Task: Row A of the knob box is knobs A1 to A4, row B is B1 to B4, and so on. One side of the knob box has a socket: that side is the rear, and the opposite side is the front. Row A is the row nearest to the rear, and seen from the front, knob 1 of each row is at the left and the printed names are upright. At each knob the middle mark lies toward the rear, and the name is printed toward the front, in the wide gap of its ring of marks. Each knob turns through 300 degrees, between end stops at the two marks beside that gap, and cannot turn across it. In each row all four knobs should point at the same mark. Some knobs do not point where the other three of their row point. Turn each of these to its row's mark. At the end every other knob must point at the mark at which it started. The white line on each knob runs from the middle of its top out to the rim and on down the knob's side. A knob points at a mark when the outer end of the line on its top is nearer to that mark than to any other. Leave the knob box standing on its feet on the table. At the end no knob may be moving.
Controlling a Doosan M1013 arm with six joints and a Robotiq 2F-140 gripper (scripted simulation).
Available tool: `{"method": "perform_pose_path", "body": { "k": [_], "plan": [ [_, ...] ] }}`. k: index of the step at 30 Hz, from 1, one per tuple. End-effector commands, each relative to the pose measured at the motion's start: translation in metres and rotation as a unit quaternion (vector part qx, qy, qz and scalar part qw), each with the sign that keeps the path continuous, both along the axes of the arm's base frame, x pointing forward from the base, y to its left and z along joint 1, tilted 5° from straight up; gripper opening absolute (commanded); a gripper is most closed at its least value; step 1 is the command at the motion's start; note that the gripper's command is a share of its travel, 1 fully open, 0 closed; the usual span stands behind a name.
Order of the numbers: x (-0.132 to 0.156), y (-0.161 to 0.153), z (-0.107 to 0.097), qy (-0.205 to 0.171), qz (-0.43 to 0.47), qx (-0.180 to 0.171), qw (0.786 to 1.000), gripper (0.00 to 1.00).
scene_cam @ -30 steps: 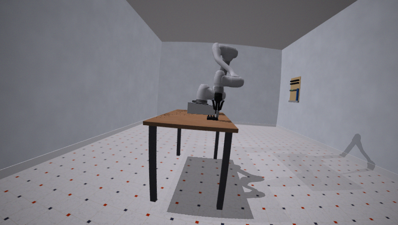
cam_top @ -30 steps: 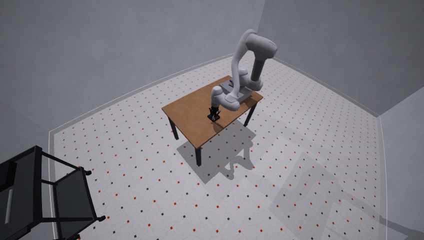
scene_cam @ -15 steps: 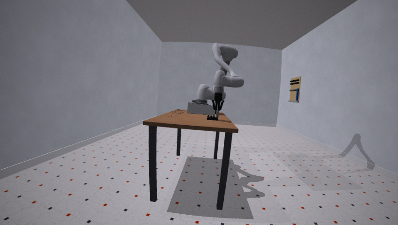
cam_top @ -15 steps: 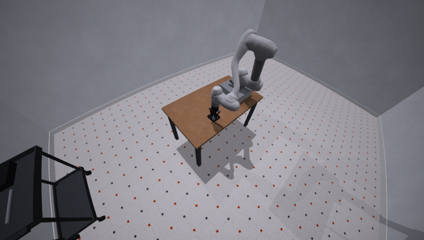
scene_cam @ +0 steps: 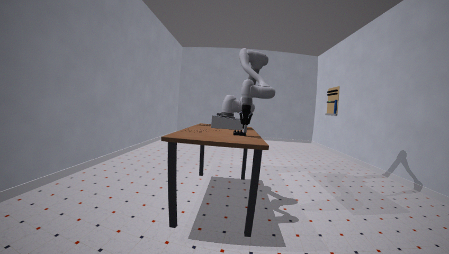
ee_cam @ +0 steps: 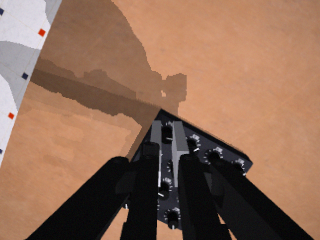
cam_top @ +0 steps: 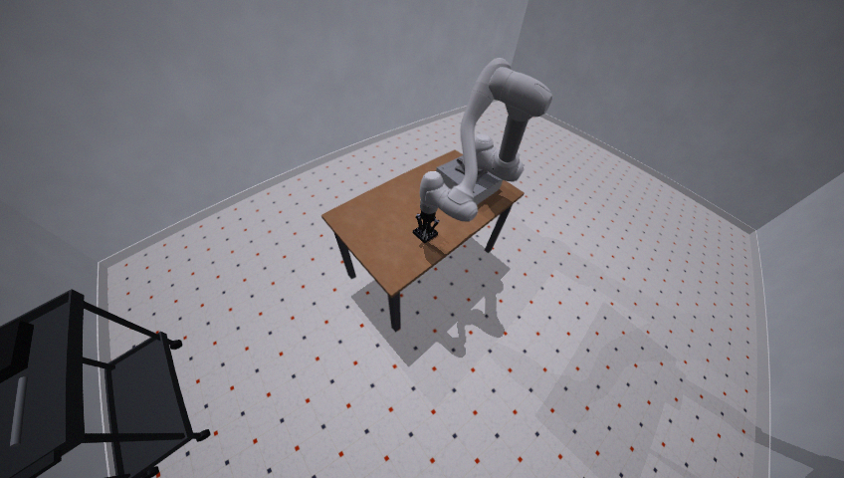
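The knob box is a small black panel with rows of round knobs, lying on the brown table (cam_top: 408,219) near its right edge. It also shows in the top view (cam_top: 427,234) and the exterior view (scene_cam: 239,133), too small to read. My gripper (ee_cam: 166,134) points straight down onto the box; it also shows in the top view (cam_top: 426,226) and the exterior view (scene_cam: 244,127). Its fingers are drawn in narrow on either side of one knob (ee_cam: 166,187) in the box's left column. The fingers hide the printed names.
The arm's grey base block (cam_top: 468,180) stands at the table's far end. The table edge and the tiled floor (ee_cam: 27,20) lie just left of the box in the wrist view. A black cart (cam_top: 71,384) stands far off on the floor.
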State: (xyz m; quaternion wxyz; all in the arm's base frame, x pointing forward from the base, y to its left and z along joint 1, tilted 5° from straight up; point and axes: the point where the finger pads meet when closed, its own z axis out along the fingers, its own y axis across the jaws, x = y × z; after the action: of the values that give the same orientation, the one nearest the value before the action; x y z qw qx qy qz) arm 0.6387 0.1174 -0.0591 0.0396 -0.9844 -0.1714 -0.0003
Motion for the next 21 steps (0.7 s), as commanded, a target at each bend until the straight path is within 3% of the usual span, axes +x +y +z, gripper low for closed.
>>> {"method": "perform_pose_path", "body": {
  "k": [1,21],
  "plan": [
    [0.0000,0.0000,0.0001,0.000,0.005,0.001,1.000,0.05],
    [0.0000,0.0000,0.0001,-0.018,0.225,0.003,0.974,0.05]
  ]
}}
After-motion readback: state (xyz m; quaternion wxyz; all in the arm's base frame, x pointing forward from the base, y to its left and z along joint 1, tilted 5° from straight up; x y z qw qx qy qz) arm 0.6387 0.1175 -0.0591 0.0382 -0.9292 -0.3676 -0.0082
